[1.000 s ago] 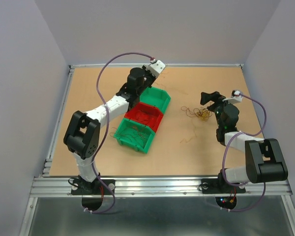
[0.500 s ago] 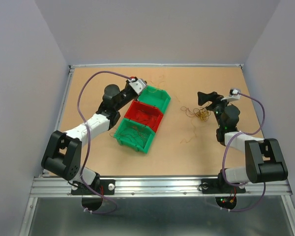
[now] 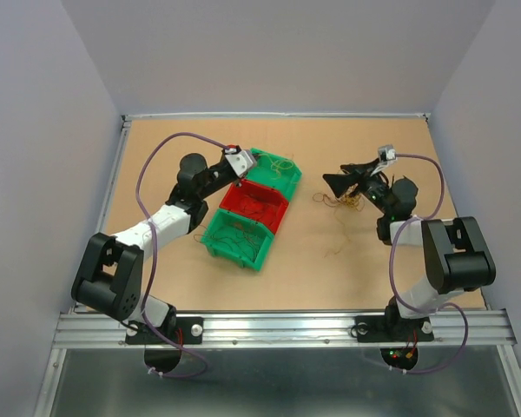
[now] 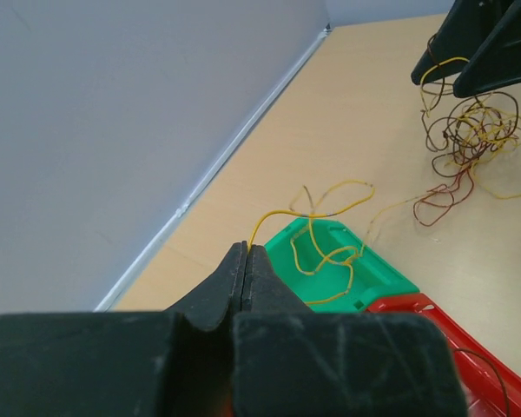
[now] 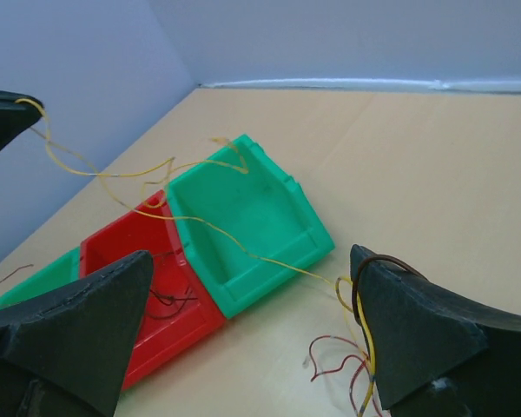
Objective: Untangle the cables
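L gripper (image 4: 246,259) is pinched tight on one yellow wire (image 4: 317,228), up over the far green bin (image 4: 378,280). The strand loops across that bin twd the clump (image 3: 356,201). The clump (brown, orange and yellow, all knotted) lies on the table (image 3: 330,278), right of the bins. R gripper (image 3: 339,181) is spread wide at the clump, and I see a brown loop (image 5: 384,261) draped over one finger (image 5: 417,339). Red bin (image 5: 191,320) and near green bin (image 3: 243,254) hold loose strands (image 3: 234,233).
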Controlling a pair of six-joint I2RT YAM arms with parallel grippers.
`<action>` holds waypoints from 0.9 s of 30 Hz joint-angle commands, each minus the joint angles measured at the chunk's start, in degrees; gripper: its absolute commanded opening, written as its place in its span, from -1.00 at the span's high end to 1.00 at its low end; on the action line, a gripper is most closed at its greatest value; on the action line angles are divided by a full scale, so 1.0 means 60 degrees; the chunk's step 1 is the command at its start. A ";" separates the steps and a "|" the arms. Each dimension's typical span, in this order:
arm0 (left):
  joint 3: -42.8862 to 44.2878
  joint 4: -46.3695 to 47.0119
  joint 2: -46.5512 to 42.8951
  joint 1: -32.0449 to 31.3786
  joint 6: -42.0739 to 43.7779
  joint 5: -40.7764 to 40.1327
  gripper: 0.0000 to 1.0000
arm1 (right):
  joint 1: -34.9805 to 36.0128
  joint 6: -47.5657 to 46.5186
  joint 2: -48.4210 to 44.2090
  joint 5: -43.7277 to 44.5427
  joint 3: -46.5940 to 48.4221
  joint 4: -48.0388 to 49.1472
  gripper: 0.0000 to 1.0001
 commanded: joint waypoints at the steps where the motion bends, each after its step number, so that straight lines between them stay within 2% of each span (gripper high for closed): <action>1: 0.0028 0.0483 -0.0442 0.0021 -0.0037 0.0310 1.00 | 0.0009 -0.0153 -0.0207 -0.0930 0.0596 0.1576 -1.00; 5: 0.0014 0.0541 -0.0369 0.0021 -0.0052 -0.0071 1.00 | -0.0006 0.0954 -0.0777 0.0749 0.0479 0.0904 -1.00; 6: -0.0001 0.0584 -0.0354 0.0021 -0.0052 -0.0187 1.00 | 0.0008 0.1221 -0.1431 0.2582 0.0754 -0.1143 -1.00; 7: -0.0016 0.0599 -0.0310 0.0021 -0.0081 -0.0232 1.00 | 0.0125 0.1165 -0.1800 0.3340 0.1235 -0.3092 -1.00; 8: -0.0030 0.0614 -0.0324 0.0021 -0.0095 -0.0276 1.00 | 0.0430 0.0179 -0.2109 0.4247 0.1820 -0.5113 -1.00; 9: -0.0030 0.0629 -0.0310 0.0021 -0.0096 -0.0363 1.00 | 0.0781 -0.0194 -0.2271 0.6938 0.2870 -0.8295 -1.00; 11: -0.0060 0.0658 -0.0354 0.0021 -0.0198 -0.0452 1.00 | 0.1093 -0.0242 -0.2667 0.9065 0.2940 -0.9814 -1.00; 15: -0.0074 0.0731 -0.0325 0.0021 -0.0286 -0.0306 1.00 | 0.1107 -0.0388 -0.3765 0.9850 0.2515 -1.0360 -1.00; 17: -0.0074 0.0746 -0.0325 0.0021 -0.0315 -0.0277 1.00 | 0.1107 -0.0475 -0.4262 0.9750 0.2398 -1.0392 -1.00; 20: -0.0103 0.0761 -0.0324 0.0035 -0.0272 -0.0335 1.00 | 0.1107 -0.0432 -0.4499 1.0070 0.2353 -1.0421 -1.00; 21: -0.0118 0.0761 -0.0339 0.0021 -0.0271 -0.0350 1.00 | 0.1122 -0.0562 -0.4398 1.0158 0.2614 -1.1074 -1.00; 24: -0.0133 0.0790 -0.0368 0.0021 -0.0286 -0.0350 1.00 | 0.1253 -0.0418 -0.3697 1.1692 0.3303 -1.2556 -1.00; 26: -0.0133 0.0805 -0.0354 0.0021 -0.0315 -0.0291 1.00 | 0.1254 -0.0504 -0.3519 1.1305 0.3422 -1.2546 -1.00; 27: -0.0147 0.0805 -0.0354 0.0021 -0.0301 -0.0248 1.00 | 0.1254 -0.0839 -0.3402 0.9735 0.3379 -1.1864 -1.00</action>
